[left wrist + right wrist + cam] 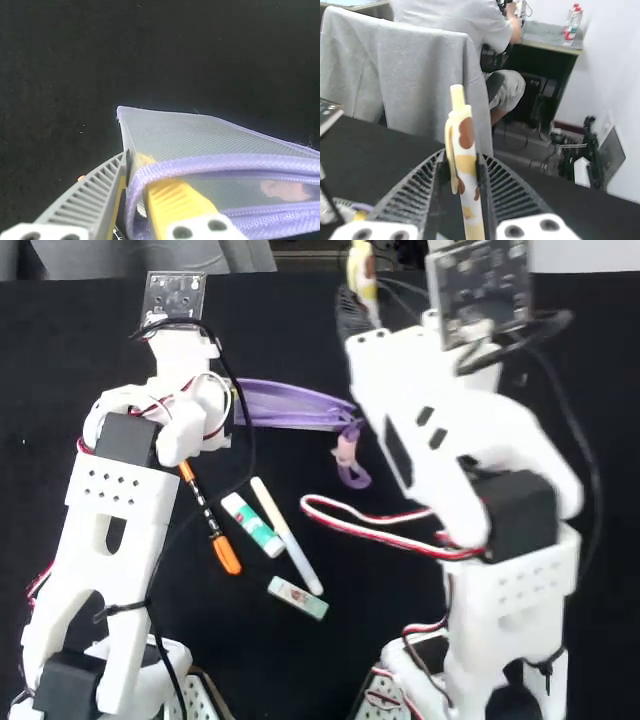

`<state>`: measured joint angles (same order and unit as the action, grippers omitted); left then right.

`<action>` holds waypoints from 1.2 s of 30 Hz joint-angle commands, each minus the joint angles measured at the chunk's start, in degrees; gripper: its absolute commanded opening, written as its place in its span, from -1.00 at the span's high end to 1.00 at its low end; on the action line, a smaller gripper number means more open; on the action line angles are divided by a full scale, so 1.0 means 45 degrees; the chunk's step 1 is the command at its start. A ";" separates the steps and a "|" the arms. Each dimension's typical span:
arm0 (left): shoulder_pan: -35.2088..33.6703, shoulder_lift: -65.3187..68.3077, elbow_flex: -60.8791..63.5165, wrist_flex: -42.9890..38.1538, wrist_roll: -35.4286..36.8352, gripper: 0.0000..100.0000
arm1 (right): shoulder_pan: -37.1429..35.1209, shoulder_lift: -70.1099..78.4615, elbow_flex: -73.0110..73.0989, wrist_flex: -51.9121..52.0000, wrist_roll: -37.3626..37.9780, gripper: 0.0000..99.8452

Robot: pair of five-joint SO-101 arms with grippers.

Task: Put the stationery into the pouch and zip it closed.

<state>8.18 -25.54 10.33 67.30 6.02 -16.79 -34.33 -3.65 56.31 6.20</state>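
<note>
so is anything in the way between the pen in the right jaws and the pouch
Nothing visible does. The pen is clamped in the right jaws, raised over the table, and the pouch is held in the left jaws, with open space between them. The other pens lie lower down on the table.

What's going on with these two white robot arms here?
The left gripper is clamped on one end of a translucent purple zip pouch. The right gripper holds a yellow pen with brown patches, raised above the black table. An orange marker, a green-and-white tube, a white pen and a small pale block lie on the table, not yet packed.
</note>
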 commanded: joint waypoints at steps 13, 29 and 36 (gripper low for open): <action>0.0107 -0.3165 0.3956 -0.3419 0.0098 0.94 | -0.2442 -0.3155 0.7805 -0.9221 -0.0078 0.98; 0.0068 -0.1153 0.3272 -0.3399 0.0176 0.94 | -0.3751 -0.6867 1.0989 -1.0510 -0.0020 0.98; 0.0068 -0.1270 0.3272 -0.3399 0.0195 0.94 | -0.3712 -0.6886 1.2298 -1.0589 0.0039 0.98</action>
<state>8.26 -31.87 25.98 52.53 6.02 -32.97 -64.04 50.77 10.15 6.11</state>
